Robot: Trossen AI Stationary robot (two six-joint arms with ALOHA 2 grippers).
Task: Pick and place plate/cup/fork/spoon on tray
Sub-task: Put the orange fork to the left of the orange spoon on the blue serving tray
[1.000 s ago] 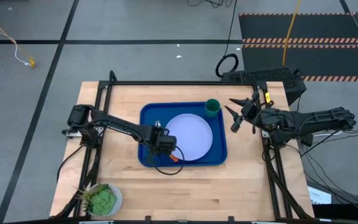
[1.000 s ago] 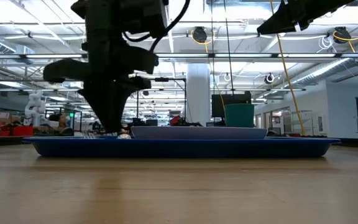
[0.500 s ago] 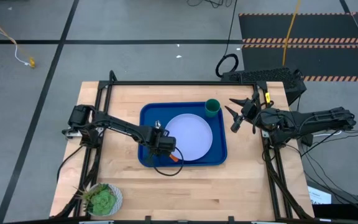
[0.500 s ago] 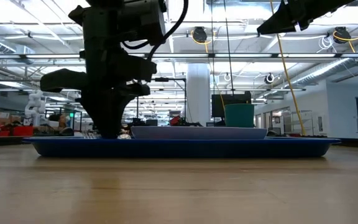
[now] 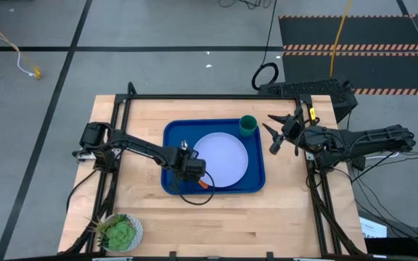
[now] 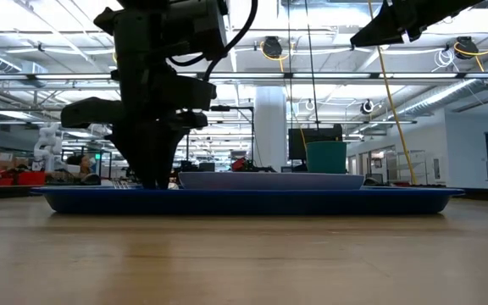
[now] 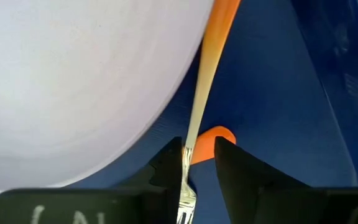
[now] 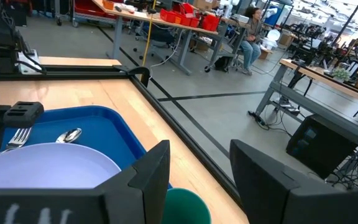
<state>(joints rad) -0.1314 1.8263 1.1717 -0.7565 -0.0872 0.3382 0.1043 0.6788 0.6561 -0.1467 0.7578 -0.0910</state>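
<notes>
The blue tray (image 5: 173, 130) holds the pale plate (image 5: 222, 159), with the green cup (image 5: 247, 125) in its far right corner. The spoon (image 8: 70, 135) and the fork (image 8: 18, 135) lie on the tray left of the plate. In the left wrist view the fork's orange handle (image 7: 219, 25) runs along the plate's rim. An orange handle end (image 7: 209, 138), the spoon's as far as I can tell, lies beside the fork's neck. My left gripper (image 7: 197, 155) points down there, its fingers narrowly apart. My right gripper (image 5: 278, 134) hangs open above the table, right of the cup. My left gripper comes from above with one finger on each side of the fork's metal neck (image 7: 190, 146), just above the tines (image 7: 185, 205). The fingers lie across the fork, which rests on the tray. I cannot tell whether they touch it.
A white pot with a green plant (image 5: 122, 232) stands at the table's near left corner. Black frame rails (image 5: 194, 96) run along the far and side edges. Bare wood lies near of the tray (image 5: 216, 217). A person (image 8: 250, 28) sits in the room beyond.
My left gripper has tipped and shifted slightly over the tray's left part, its fingertips staying at tray level. A small pale thing on the tray beside its tips has gone out of sight behind it in the low view.
</notes>
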